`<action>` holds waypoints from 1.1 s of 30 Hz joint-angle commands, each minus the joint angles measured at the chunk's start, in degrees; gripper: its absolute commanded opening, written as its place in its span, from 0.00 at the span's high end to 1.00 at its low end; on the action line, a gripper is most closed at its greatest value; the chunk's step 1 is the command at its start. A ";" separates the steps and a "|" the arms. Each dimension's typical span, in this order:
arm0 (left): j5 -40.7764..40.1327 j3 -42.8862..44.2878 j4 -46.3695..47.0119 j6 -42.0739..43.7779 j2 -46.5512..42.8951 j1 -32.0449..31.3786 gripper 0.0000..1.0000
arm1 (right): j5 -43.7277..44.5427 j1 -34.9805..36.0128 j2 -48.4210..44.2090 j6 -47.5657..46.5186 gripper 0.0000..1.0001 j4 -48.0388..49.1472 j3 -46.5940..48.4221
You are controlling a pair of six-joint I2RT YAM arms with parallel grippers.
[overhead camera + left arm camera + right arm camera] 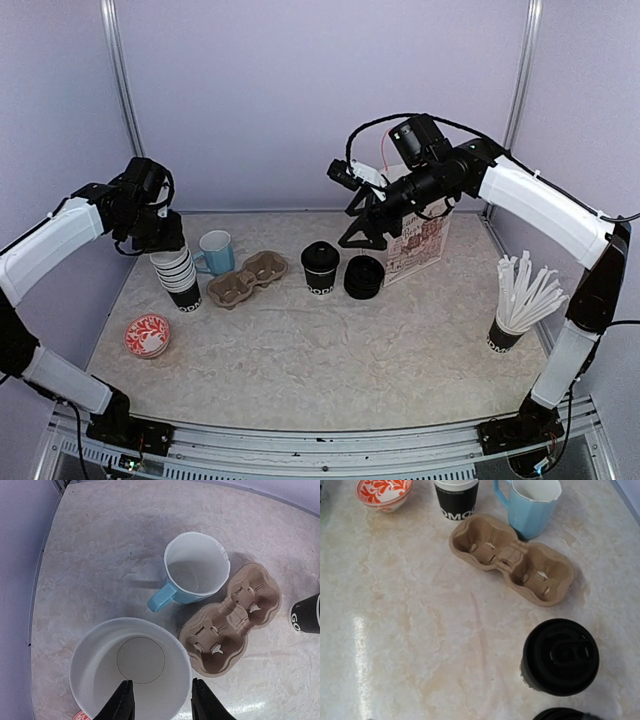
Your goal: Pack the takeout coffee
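Note:
One lidded black takeout cup [320,268] stands mid-table, and a stack of black lids stands just right of it. In the right wrist view the cup [560,656] is at lower right and the stack [562,714] is cut off by the bottom edge. The brown two-slot carrier [247,278] lies empty to their left and also shows in both wrist views [232,625] [512,560]. My right gripper [362,243] hangs open above the cup and lids; its fingers are out of the wrist view. My left gripper [162,702] is closing on the rim of the lidless cup stack [130,667].
A light blue mug [217,250] stands between the cup stack [180,275] and the carrier. A red-patterned bowl [148,335] sits at front left. A cup of white stirrers [520,300] stands at right. A printed card [420,245] leans behind the lids.

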 commanded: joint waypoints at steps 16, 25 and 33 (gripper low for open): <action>2.70 1.76 1.03 1.75 6.62 0.49 0.82 | -0.22 -0.55 -0.79 -0.89 0.13 1.66 -3.41; -3.60 7.01 -4.59 1.15 5.98 -2.14 0.98 | -0.22 -0.56 -0.09 -0.80 0.13 1.59 -3.28; -7.44 11.17 -9.02 2.82 7.45 -2.52 1.00 | -0.23 -0.53 0.57 -0.95 0.13 1.36 -2.97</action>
